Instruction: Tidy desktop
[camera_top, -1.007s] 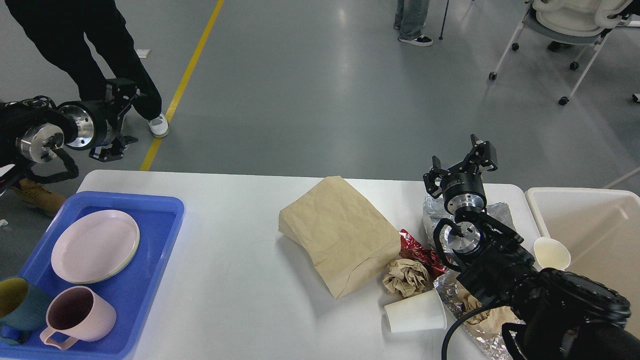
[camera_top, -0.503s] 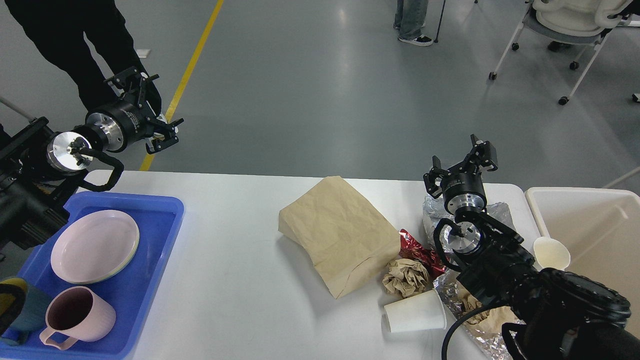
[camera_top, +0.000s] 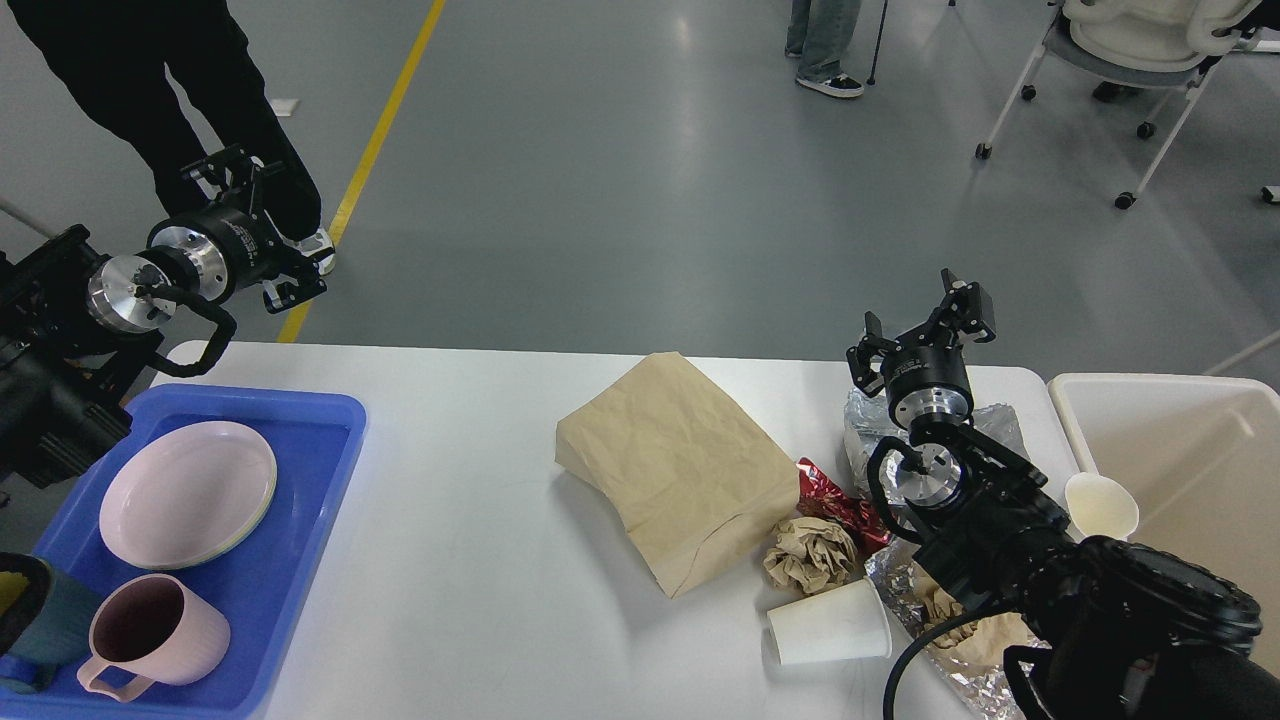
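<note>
Lab hall: grey floor (camera_top: 620, 180), yellow line (camera_top: 370, 160)

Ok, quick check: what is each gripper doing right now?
Left gripper: open, holding nothing, raised beyond the desktop's far left corner.
Right gripper: open, holding nothing, above the far edge.

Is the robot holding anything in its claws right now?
No. The left gripper and the right gripper are both open and empty, up above the desktop.

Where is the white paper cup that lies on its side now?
In the head view, the white paper cup lies on the right part of the desktop, just below the crumpled brown paper ball and left of the foil.
</note>
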